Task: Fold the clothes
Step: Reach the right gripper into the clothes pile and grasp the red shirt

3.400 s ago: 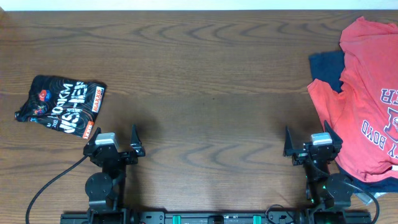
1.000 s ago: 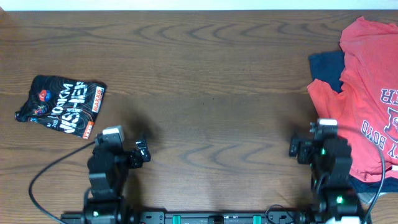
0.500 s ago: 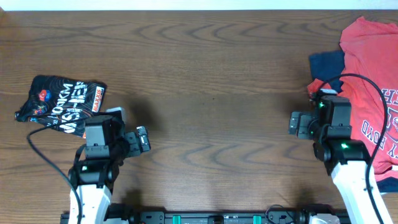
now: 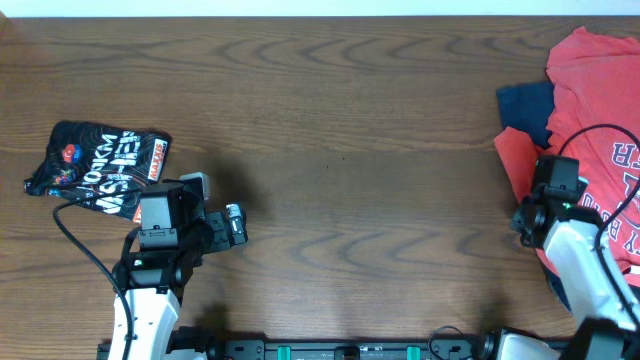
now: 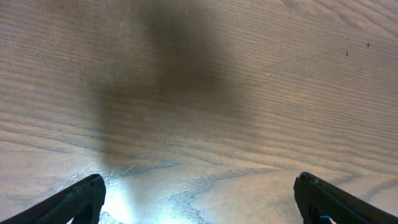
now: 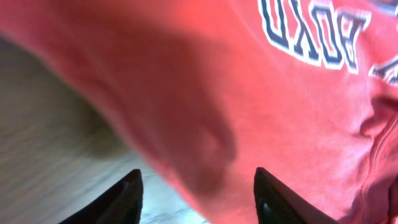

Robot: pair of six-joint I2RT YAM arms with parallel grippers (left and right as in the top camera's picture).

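Hovering spot: my right gripper (image 6: 196,186) is over the coral-red T-shirt (image 4: 590,90), at the right end of the table (image 4: 350,150).
Right jaws: half apart on cloth; I cannot tell if pinching.
Left gripper (image 5: 199,193): jaws released wide.

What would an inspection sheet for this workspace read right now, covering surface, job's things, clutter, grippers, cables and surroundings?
Surface: brown wood-grain table, bare in the middle.
Job's things: coral-red cotton T-shirt with navy lettering, crumpled and unfolded at the right edge, partly out of frame.
Clutter: dark navy garment peeking from under the T-shirt; small black shirt with white and orange print, bunched at the left.
Grippers: left gripper open over bare wood; right gripper with jaws apart at the T-shirt's left edge, no grip shown.
Cables: black cable looping beside the left arm; second black cable arching over the T-shirt.
Surroundings: pale strip beyond the far edge; black base rail at the near edge.
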